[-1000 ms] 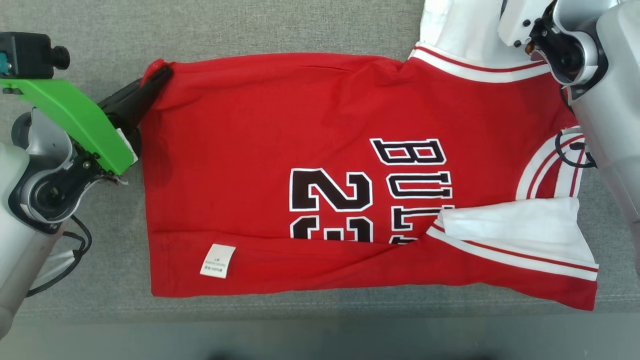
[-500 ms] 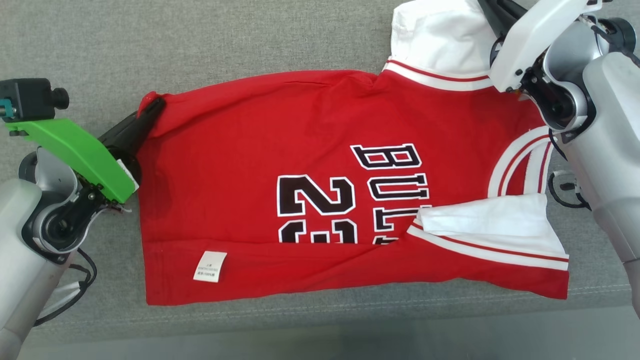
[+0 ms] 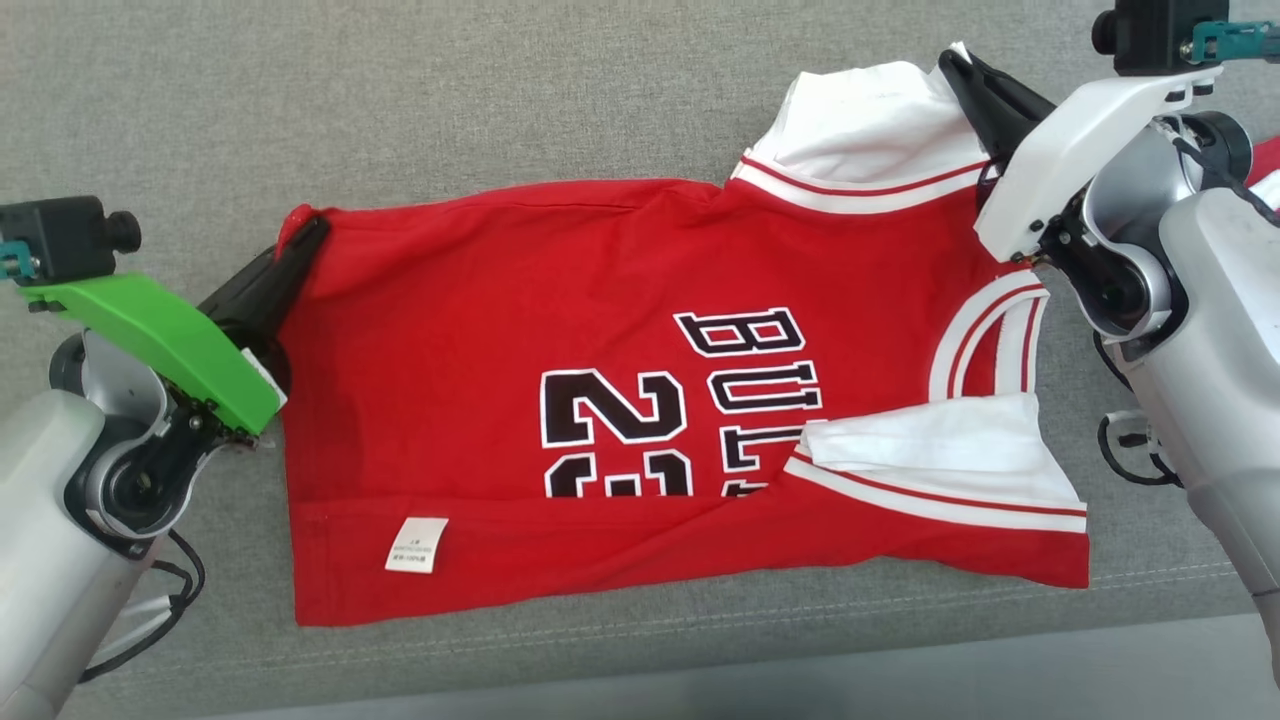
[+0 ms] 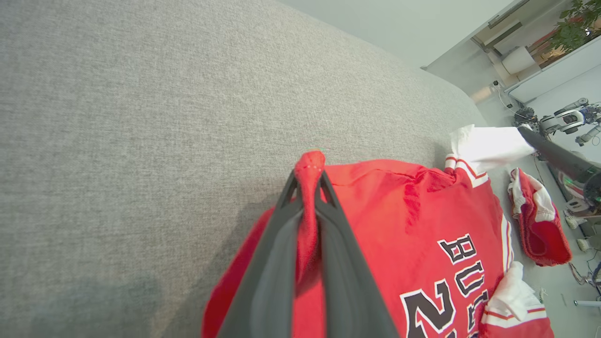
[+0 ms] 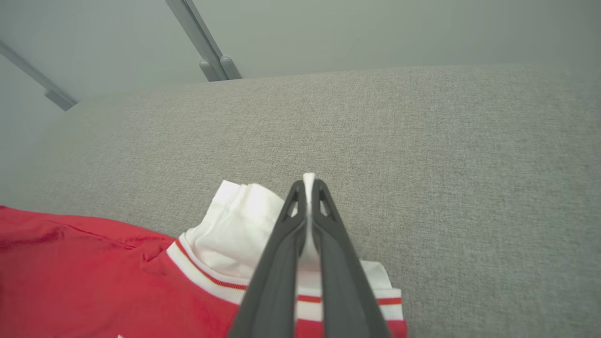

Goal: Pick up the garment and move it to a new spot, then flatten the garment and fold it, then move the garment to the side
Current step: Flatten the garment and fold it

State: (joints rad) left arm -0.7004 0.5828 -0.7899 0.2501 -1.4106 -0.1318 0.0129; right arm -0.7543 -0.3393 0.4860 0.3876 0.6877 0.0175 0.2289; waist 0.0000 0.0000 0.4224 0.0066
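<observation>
A grey upholstered surface (image 3: 500, 90) spreads across the head view, and a red basketball jersey (image 3: 480, 330) lies on it in the centre, laid sideways with its hem toward the left of the frame and its neck toward the right. The bottom strip of the jersey is folded up over the front, cutting off the lower part of the print. At the left edge of the frame the left gripper (image 3: 305, 235), carried on a green bracket (image 3: 160, 335), reaches to the jersey's upper left corner; in the left wrist view its two dark fingers (image 4: 342, 263) are pressed together on a pinch of red hem cloth that pokes out past their tips. At the upper right the right gripper (image 3: 955, 70), on a white bracket (image 3: 1080, 140), meets the upper white sleeve (image 3: 870, 120); in the right wrist view its fingers (image 5: 281, 267) are clamped on a thin edge of that white cloth, which is lifted into a small peak above the red and white trim. A second white sleeve (image 3: 930, 450) lies folded over the jersey's lower right part. Black letters "BUL" (image 3: 750, 360) and the number 23 (image 3: 612, 410) sit right of centre, turned sideways. A small white care label (image 3: 416, 545) rests on the folded strip at the lower left. In the left wrist view another red and white garment (image 4: 540, 225) lies bunched at the right edge, apart from the jersey.
</observation>
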